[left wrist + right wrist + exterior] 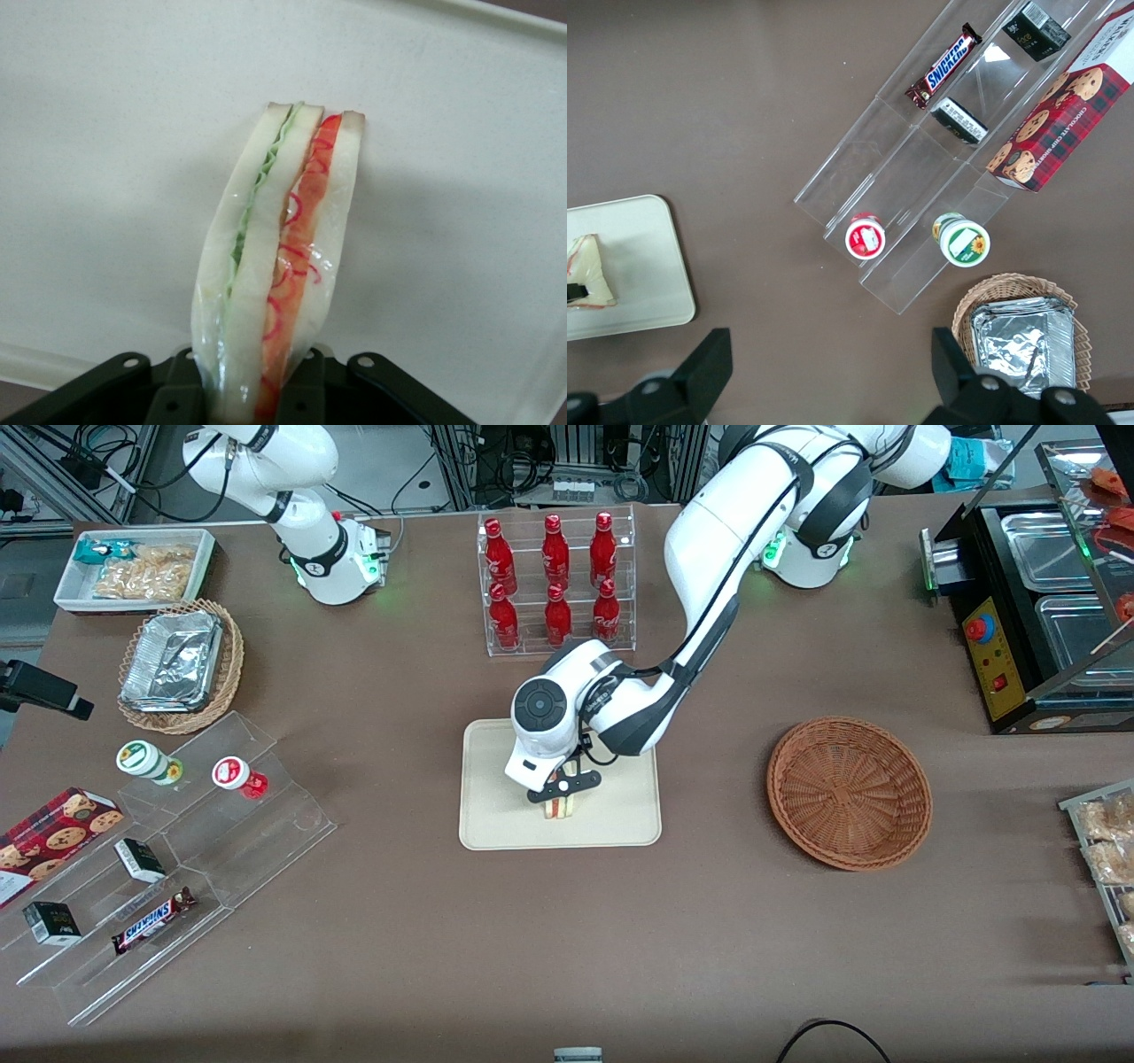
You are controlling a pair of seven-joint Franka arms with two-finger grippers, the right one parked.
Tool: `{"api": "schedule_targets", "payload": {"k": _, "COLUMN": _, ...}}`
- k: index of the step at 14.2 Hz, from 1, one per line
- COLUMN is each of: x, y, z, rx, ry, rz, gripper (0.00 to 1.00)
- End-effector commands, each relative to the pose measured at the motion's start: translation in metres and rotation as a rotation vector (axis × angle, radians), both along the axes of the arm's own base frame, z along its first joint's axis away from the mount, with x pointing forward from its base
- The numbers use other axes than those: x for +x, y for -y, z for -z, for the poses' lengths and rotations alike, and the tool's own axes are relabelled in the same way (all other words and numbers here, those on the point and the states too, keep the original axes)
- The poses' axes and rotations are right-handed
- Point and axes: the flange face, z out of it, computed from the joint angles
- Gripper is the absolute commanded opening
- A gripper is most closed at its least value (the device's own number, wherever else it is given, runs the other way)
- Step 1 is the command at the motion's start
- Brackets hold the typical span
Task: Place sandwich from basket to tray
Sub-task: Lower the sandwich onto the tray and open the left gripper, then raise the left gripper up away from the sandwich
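The sandwich [560, 808], a pale bread wedge with green and red filling, is held on edge over the cream-beige tray [496, 815]. I cannot tell whether it touches the tray. My left gripper [561, 790] is right above it, shut on the sandwich. In the left wrist view the black fingers [173, 400] clamp the sandwich [275, 257] from both sides over the tray's floor [106, 177]. The right wrist view shows the sandwich [589, 266] on the tray [642, 257]. The reddish-brown wicker basket [849, 793] lies empty toward the working arm's end of the table.
A clear rack of red bottles [554, 580] stands farther from the front camera than the tray. A clear stepped display [177, 850] with snacks, a tan basket of foil trays [177, 664] and a white snack bin [133, 567] lie toward the parked arm's end.
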Motion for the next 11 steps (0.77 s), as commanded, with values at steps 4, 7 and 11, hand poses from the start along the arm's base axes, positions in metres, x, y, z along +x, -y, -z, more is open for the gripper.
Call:
{"api": "schedule_targets", "payload": {"k": 4, "x": 0.001, "y": 0.002, "z": -0.094, "rx": -0.016, "ry": 0.077, "rz": -0.020, "gripper": 1.00}}
{"api": "schedule_targets", "payload": {"k": 7, "x": 0.016, "y": -0.031, "z": -0.146, "rx": 0.057, "ry": 0.110, "rz": -0.047, "gripper": 1.00}}
{"api": "schedule_targets", "payload": {"k": 11, "x": 0.037, "y": -0.131, "z": -0.196, "rx": 0.074, "ry": 0.045, "rz": -0.065, "gripper": 1.00}}
